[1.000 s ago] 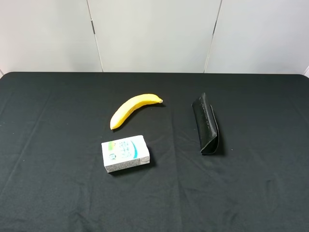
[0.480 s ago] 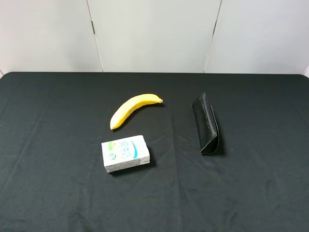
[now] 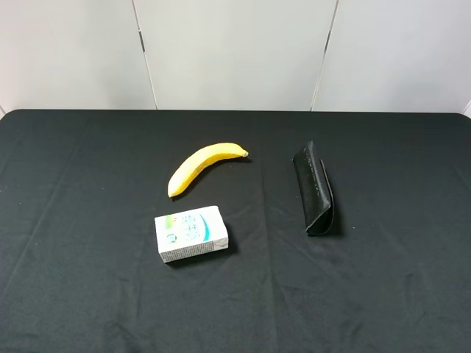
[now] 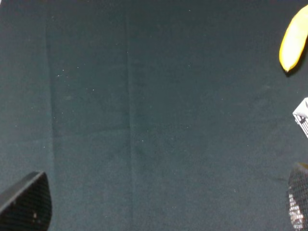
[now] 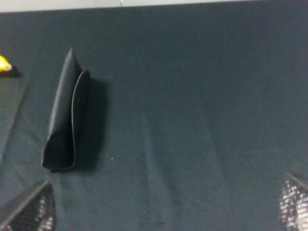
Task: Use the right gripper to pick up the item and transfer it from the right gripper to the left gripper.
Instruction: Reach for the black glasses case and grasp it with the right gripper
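The item, a long matte black soft case (image 3: 315, 190), lies on the black tablecloth right of centre, its long axis running front to back. It also shows in the right wrist view (image 5: 65, 113). Neither arm shows in the exterior high view. In the right wrist view my right gripper (image 5: 161, 207) has its fingertips (image 5: 31, 207) far apart, open and empty, short of the case and off to one side of it. In the left wrist view my left gripper (image 4: 161, 202) is also open and empty over bare cloth, fingertips (image 4: 26, 202) spread wide.
A yellow banana (image 3: 202, 167) lies left of the case, and a white-and-green carton (image 3: 191, 234) sits in front of the banana. Both show at the edge of the left wrist view, banana (image 4: 293, 38) and carton (image 4: 302, 115). White wall panels (image 3: 235, 51) stand behind the table.
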Tool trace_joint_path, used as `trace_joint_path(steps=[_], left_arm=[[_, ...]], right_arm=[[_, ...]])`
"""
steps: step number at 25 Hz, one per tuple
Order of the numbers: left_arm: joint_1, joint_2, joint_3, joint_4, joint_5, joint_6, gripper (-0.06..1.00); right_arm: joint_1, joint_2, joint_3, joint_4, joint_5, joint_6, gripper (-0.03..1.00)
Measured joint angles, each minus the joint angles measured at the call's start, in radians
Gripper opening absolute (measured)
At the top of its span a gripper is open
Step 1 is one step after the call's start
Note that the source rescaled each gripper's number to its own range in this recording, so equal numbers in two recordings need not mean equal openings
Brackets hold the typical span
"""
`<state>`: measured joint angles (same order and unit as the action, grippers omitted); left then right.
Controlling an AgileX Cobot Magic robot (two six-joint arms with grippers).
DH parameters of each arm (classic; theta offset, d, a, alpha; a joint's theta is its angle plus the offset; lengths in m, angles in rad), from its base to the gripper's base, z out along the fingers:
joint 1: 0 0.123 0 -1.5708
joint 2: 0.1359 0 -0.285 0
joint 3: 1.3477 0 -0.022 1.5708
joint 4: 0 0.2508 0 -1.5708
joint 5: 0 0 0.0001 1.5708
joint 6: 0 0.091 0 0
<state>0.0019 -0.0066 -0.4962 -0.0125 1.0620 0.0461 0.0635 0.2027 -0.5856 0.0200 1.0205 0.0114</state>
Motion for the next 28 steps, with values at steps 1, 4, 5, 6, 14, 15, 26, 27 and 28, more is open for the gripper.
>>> trace_joint_path(steps=[1, 4, 5, 6, 14, 15, 26, 27, 28], left_arm=[[0.0, 0.0, 0.0, 0.0, 0.0, 0.0, 0.96], [0.0, 0.0, 0.0, 0.0, 0.0, 0.0, 0.96], [0.0, 0.0, 0.0, 0.0, 0.0, 0.0, 0.96], [0.0, 0.0, 0.0, 0.0, 0.0, 0.0, 0.96], [0.0, 0.0, 0.0, 0.0, 0.0, 0.0, 0.96], [0.0, 0.0, 0.0, 0.0, 0.0, 0.0, 0.96], [0.0, 0.0, 0.0, 0.0, 0.0, 0.0, 0.96], [0.0, 0.0, 0.0, 0.0, 0.0, 0.0, 0.96], [0.0, 0.0, 0.0, 0.0, 0.0, 0.0, 0.96]], right_arm=[[0.0, 0.0, 0.0, 0.0, 0.0, 0.0, 1.0], [0.0, 0.14, -0.071, 0.0, 0.0, 0.0, 1.0], [0.0, 0.182, -0.097, 0.0, -0.001, 0.0, 1.0], [0.0, 0.231, -0.124, 0.0, -0.001, 0.0, 1.0], [0.111, 0.609, -0.311, -0.031, -0.005, -0.051, 1.0], [0.138, 0.648, -0.326, -0.037, -0.001, -0.045, 1.0], [0.293, 1.044, -0.463, -0.069, 0.043, 0.087, 1.0], [0.293, 1.075, -0.473, -0.061, 0.043, 0.09, 1.0], [0.293, 1.102, -0.48, -0.051, 0.043, 0.09, 1.0]])
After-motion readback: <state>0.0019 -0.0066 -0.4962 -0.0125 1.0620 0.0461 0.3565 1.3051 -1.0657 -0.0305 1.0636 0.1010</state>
